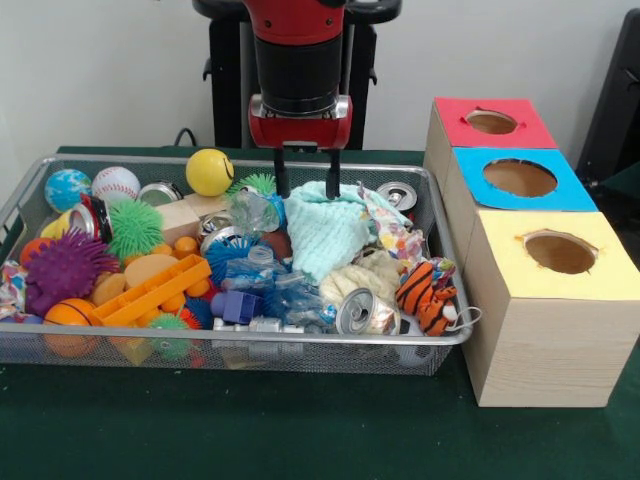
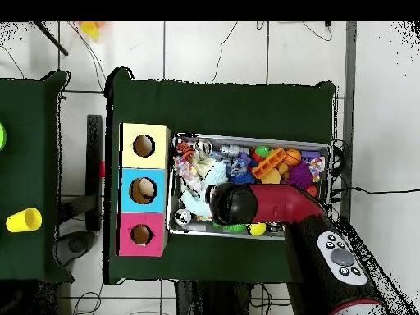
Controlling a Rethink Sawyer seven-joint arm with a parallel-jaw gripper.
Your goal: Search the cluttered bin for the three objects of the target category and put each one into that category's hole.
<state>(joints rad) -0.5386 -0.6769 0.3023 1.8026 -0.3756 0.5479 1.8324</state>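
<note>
Closest to the front camera is the wire bin's [image 1: 20,345] front rim, with a crushed can [image 1: 366,312] and a striped tiger toy [image 1: 428,296] heaped against it. Further back the gripper [image 1: 307,187] hangs over the pile with its two black fingers apart and nothing between them, tips right at the upper edge of a pale green knitted cloth [image 1: 327,228]. Left of the gripper sits a yellow ball [image 1: 209,171], and a second can [image 1: 398,195] lies to its right at the back of the bin. Beyond that, past the bin's end, stand the three boxes with holes: red [image 1: 491,122], blue [image 1: 520,178] and yellow [image 1: 561,252]. Nothing marks the target category, so I can't say which things are wanted. It looks like the searching stage; next it must drop lower and close on one item, without snagging the loose cloth.
</note>
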